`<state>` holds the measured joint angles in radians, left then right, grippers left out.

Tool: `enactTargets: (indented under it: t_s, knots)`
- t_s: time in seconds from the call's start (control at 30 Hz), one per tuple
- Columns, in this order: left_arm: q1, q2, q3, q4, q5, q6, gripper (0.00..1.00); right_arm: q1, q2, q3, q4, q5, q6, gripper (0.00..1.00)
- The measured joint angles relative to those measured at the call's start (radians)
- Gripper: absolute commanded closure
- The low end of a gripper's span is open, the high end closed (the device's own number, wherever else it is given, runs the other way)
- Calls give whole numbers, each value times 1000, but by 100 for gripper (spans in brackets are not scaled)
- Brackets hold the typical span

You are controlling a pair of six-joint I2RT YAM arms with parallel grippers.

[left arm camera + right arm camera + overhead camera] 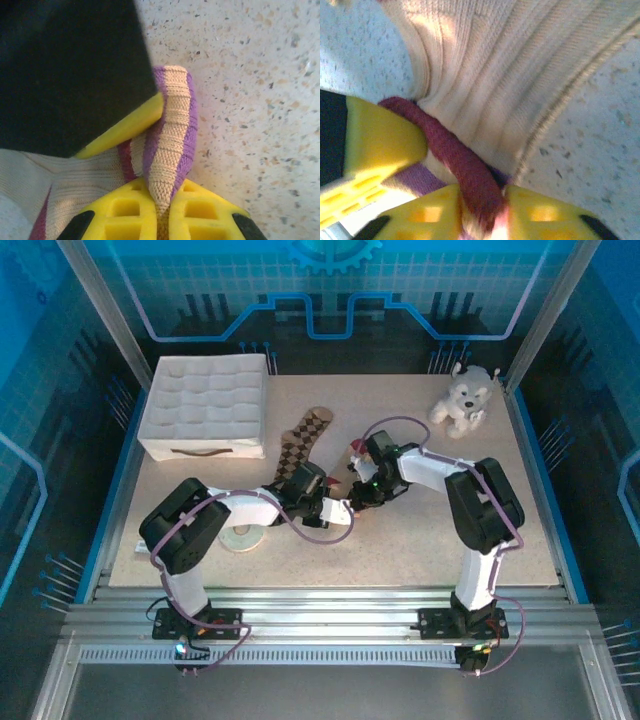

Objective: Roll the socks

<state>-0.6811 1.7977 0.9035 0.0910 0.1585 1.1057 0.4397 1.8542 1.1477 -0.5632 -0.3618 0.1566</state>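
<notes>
While the left gripper (164, 200) pinched the striped sock (170, 130) by its cuff for rolling, the right gripper (482, 200) narrowly straddled its dark red fold, grip uncertain.

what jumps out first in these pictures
Mid-table, the left gripper and right gripper both pinch one striped sock, their yellow fingers almost touching. Behind them a diamond-patterned sock lies flat, and a toy dog sits at the far right corner.

Both arms are bent inward, wrists lowered. The left gripper (162, 202) is clamped on the striped sock (172, 125); the fingers of the right gripper (481, 212) are set slightly apart.
</notes>
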Motion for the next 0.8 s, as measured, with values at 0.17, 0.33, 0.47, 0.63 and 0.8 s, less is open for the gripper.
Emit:
enactTargets:
  t_s: [0.17, 0.33, 0.47, 0.63, 0.8]
  knots:
    - [-18, -27, 18, -127, 13, -80, 100, -10, -133, -109, 88, 14, -1, 61]
    - [-10, -16, 117, -324, 77, -83, 100, -11, -318, -254, 240, 14, -28, 61]
    - [16, 21, 203, -452, 129, -82, 100, -11, -484, -413, 416, 18, -73, 57]
    - [37, 34, 233, -535, 161, -83, 100, 5, -675, -701, 742, 17, -158, 47]
    - [43, 34, 235, -566, 183, -83, 100, 59, -692, -822, 912, 24, -234, 46]
